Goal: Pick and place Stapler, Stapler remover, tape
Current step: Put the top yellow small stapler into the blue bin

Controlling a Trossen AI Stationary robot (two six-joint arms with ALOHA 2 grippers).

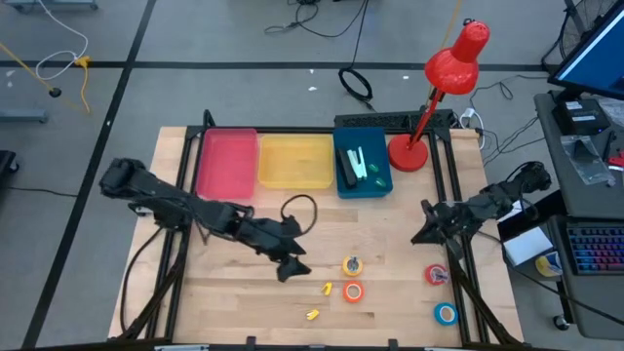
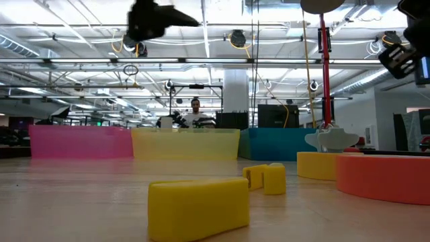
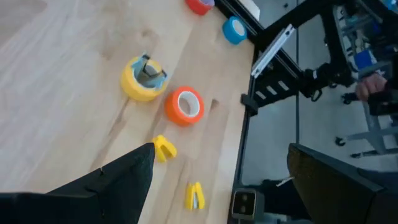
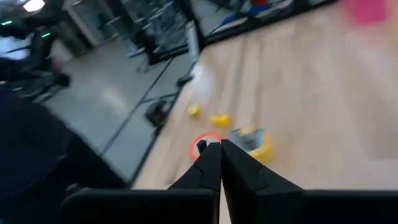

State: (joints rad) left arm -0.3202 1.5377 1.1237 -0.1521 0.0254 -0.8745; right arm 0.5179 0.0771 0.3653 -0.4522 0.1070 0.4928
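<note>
Four tape rolls lie flat on the wooden table: yellow (image 1: 352, 265), orange (image 1: 353, 291), red (image 1: 436, 275) and blue (image 1: 446, 313). Two small yellow staple removers (image 1: 327, 289) (image 1: 312, 314) lie near the front edge. A stapler (image 1: 353, 166) lies in the teal bin (image 1: 383, 180). My left gripper (image 1: 295, 263) hangs open and empty above the table, left of the yellow roll (image 3: 144, 78) and the orange roll (image 3: 185, 106). My right gripper (image 1: 421, 234) is shut and empty, raised at the table's right side, and also shows in the right wrist view (image 4: 219, 148).
A pink bin (image 1: 226, 161) and a yellow bin (image 1: 294, 161) stand beside the teal one along the far edge. A red desk lamp (image 1: 429, 107) stands at the far right corner. A black cable loop (image 1: 297, 210) lies behind my left gripper. A person shows far behind the table (image 2: 195, 111).
</note>
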